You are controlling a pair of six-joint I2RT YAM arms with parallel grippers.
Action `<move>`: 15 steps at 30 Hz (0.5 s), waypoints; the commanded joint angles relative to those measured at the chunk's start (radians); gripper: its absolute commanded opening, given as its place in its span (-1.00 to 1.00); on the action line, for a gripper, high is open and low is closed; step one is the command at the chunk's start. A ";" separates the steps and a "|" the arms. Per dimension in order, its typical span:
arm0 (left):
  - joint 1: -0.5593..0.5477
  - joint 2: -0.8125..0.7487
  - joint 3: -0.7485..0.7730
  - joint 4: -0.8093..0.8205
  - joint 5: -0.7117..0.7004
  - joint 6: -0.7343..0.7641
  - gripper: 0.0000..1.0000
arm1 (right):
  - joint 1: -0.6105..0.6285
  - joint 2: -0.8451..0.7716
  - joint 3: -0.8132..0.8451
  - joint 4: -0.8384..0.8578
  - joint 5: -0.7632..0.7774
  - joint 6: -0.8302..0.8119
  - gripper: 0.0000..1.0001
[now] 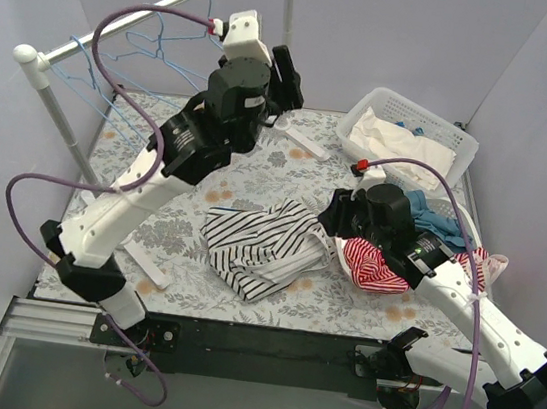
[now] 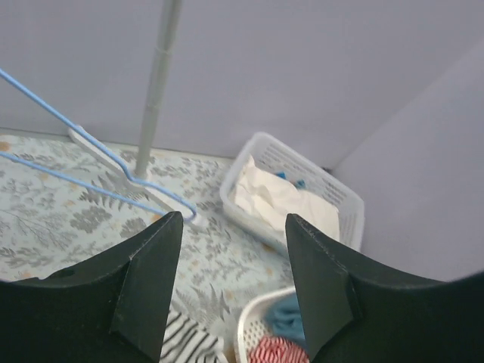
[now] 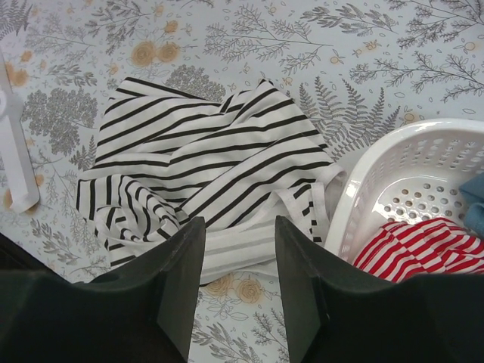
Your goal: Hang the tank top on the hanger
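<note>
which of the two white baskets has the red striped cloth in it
The nearer basket, right beside the tank top, holds the red-and-white striped garment; the far basket by the back wall holds mostly white cloth.

Left arm (image 1: 158, 164) raised and stretched away, left hand (image 2: 234, 225) parted, right arm (image 1: 464, 290) low, right hand (image 3: 239, 227) seemingly parted too

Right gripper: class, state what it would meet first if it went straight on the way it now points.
Probably the bare table behind the tank top: the open right gripper points at a slant out over the top, though height is unclear.
</note>
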 commanded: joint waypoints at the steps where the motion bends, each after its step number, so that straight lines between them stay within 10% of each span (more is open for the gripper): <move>1: 0.112 0.113 0.227 -0.138 -0.054 -0.003 0.14 | -0.002 -0.013 0.008 0.044 -0.063 -0.021 0.01; 15: 0.332 0.171 0.161 -0.122 0.000 -0.140 0.09 | -0.002 0.010 0.034 0.023 -0.158 -0.034 0.05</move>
